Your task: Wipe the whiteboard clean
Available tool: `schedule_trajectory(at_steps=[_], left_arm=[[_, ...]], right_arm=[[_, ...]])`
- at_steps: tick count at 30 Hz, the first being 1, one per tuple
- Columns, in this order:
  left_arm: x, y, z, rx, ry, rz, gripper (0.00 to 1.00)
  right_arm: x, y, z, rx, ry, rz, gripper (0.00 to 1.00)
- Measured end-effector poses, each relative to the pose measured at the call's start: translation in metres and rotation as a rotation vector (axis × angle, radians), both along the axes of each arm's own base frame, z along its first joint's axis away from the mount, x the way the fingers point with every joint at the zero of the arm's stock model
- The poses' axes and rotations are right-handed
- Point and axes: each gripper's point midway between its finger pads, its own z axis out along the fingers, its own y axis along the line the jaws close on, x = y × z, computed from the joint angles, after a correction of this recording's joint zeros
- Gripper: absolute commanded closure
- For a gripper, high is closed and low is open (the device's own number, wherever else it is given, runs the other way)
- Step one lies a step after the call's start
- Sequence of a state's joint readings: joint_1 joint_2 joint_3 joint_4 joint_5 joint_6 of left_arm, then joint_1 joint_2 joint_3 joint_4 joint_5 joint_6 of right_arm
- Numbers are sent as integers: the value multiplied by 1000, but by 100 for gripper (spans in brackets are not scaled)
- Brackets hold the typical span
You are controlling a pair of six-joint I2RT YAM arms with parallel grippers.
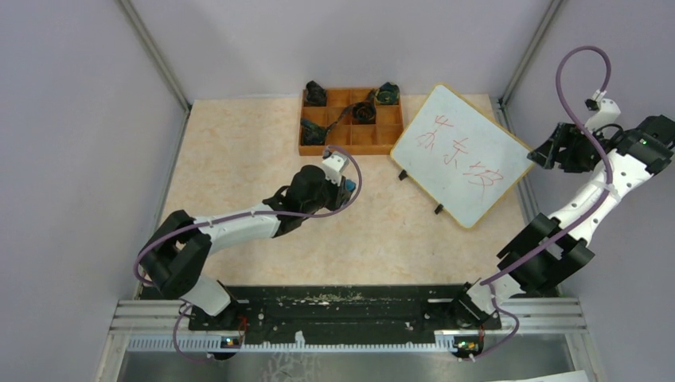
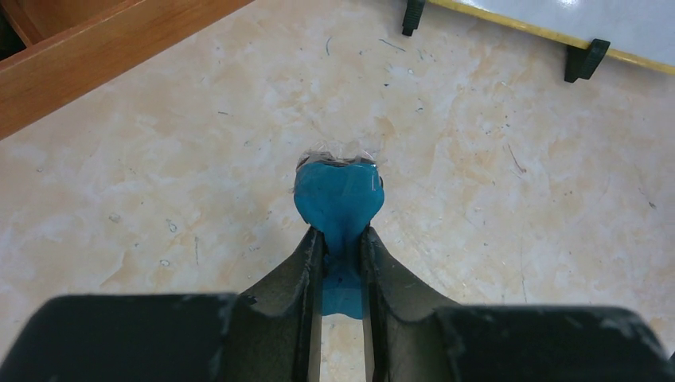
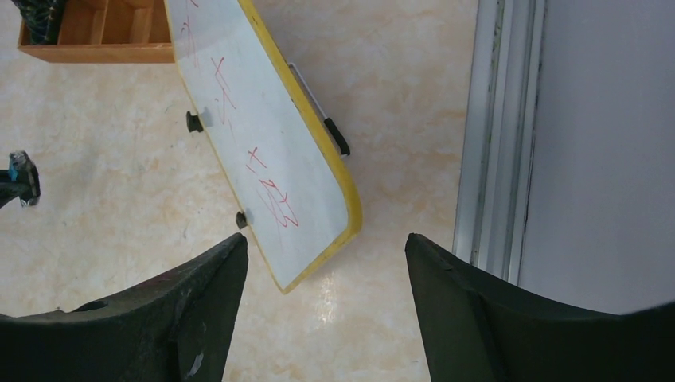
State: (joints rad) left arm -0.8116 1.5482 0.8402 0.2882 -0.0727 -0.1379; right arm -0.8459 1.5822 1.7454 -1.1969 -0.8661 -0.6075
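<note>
The bench is pale, mottled stone. The whiteboard lies on its far right part, turned at an angle and raised on small black feet. Its left corner is just beside the orange tray at the back, and I cannot tell whether the two touch. One long edge runs near the right wall.

The left arm reaches across the middle of the bench. Its jaws are clenched on a blue lump, probably the eraser, which sticks out past the tips. The lump is over bare bench, between the tray's front wall and the board's near edge, and is well short of the white surface. It is held clear of the bench.

The right arm is folded up by the right wall. Its jaws are released, spread wide with nothing between them, and they look down on the board's right corner from above.

The red marks run the length of the board as three handwritten characters. All of them are crisp, with no smear or wiped patch visible. By this showing the erasing has not begun. The eraser is in hand, but it has yet to be brought to the board and every stroke has yet to be rubbed out. The board may also need steadying, since it only rests on its feet.
</note>
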Motion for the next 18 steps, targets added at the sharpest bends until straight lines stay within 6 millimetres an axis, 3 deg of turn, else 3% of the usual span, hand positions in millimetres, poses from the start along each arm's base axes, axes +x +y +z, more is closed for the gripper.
schedule_trajectory(at_steps=[18], left_arm=[[-4,-6,0,-14,5,-31,83]], right_arm=[[10,0,-25,80,-17,50,37]])
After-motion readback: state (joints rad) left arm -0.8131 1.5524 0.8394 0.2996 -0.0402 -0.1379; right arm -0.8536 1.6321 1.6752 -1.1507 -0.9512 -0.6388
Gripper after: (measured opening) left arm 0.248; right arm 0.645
